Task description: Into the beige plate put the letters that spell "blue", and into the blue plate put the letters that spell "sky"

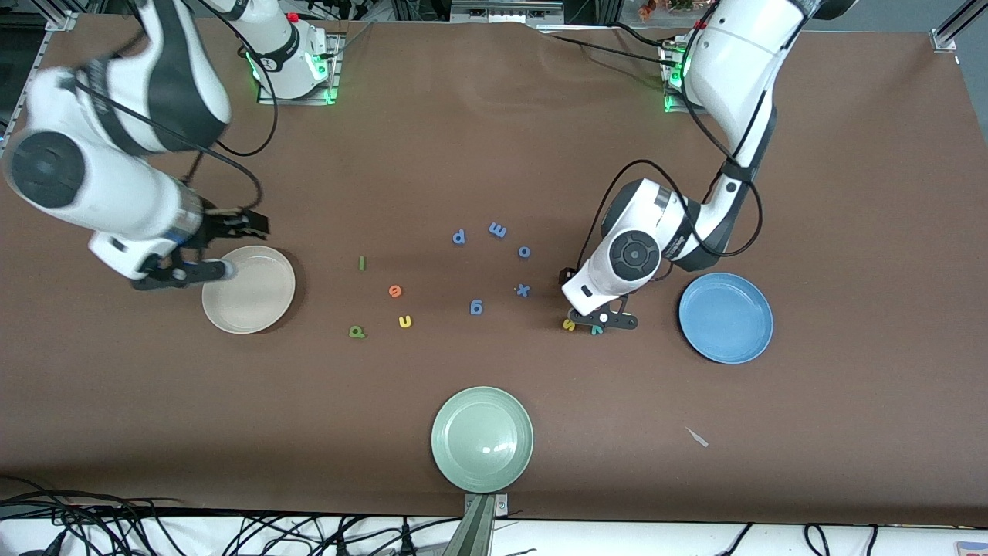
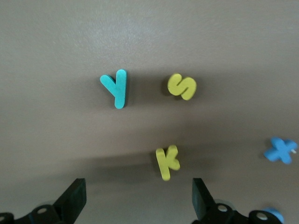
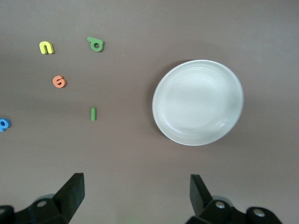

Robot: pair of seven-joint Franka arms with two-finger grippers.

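Scene: a brown counter (image 1: 494, 154) seen from above, with two white robot arms, three plates and small foam letters scattered mid-counter.
Left pincer (image 1: 600, 323): low over the yellow s (image 2: 182, 87), yellow k (image 2: 167, 162) and teal y (image 2: 115, 87), which lie close together but apart; its fingers (image 2: 72, 198) stand wide and hold nothing.
Right pincer (image 1: 202, 249): over the counter at the edge of the beige plate (image 1: 248, 289); spread wide and empty.
Blue plate (image 1: 725, 317): empty, beside the s, k, y cluster, toward the left arm's end of the counter.
Letters for "blue": green b (image 1: 356, 332), thin green l (image 1: 361, 263), yellow u (image 1: 405, 321) and orange e (image 1: 395, 291) lie loose on the counter between the beige plate and the all-blue letters (image 1: 476, 306).
Pale green plate (image 1: 482, 439): nearest the front camera, empty, no part in the task.
Step in hand: seemingly the very start; no letter sits in any plate, and the left arm looks set to take a "sky" letter first.
Next move: probably lower the left pincer squarely around one letter, likely the k lying closest between its fingers, close without nudging its neighbours, then carry it to the blue plate.
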